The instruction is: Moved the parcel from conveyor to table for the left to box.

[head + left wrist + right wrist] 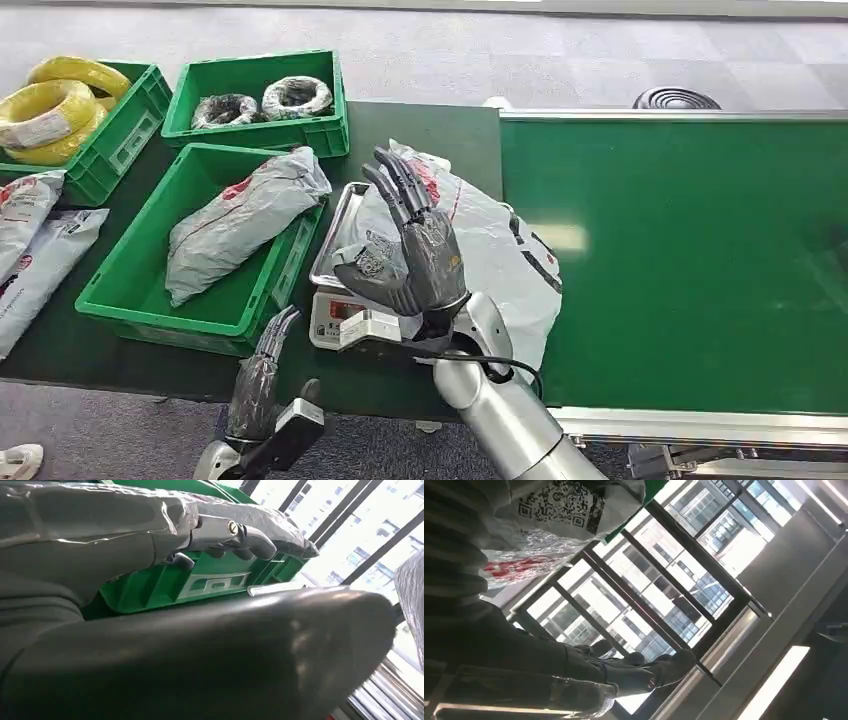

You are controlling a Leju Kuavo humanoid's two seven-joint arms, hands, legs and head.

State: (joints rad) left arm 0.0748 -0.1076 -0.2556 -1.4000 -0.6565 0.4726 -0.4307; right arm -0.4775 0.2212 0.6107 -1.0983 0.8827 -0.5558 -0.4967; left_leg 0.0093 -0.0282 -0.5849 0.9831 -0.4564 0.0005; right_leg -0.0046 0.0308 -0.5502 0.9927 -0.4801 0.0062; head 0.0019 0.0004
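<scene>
White plastic is what the parcel (480, 240) is wrapped in, and it is seen lying across the steel scale (335, 300) on the dark table (420, 125), its right edge draped onto the green conveyor (700, 250). The right hand (410, 250) is raised just in front of it, fingers spread, nothing held. The left hand (262, 385) is held low at the near table edge, fingers extended, empty, just beside the green bin (130, 290) where a grey bag (240, 220) is lodged.
</scene>
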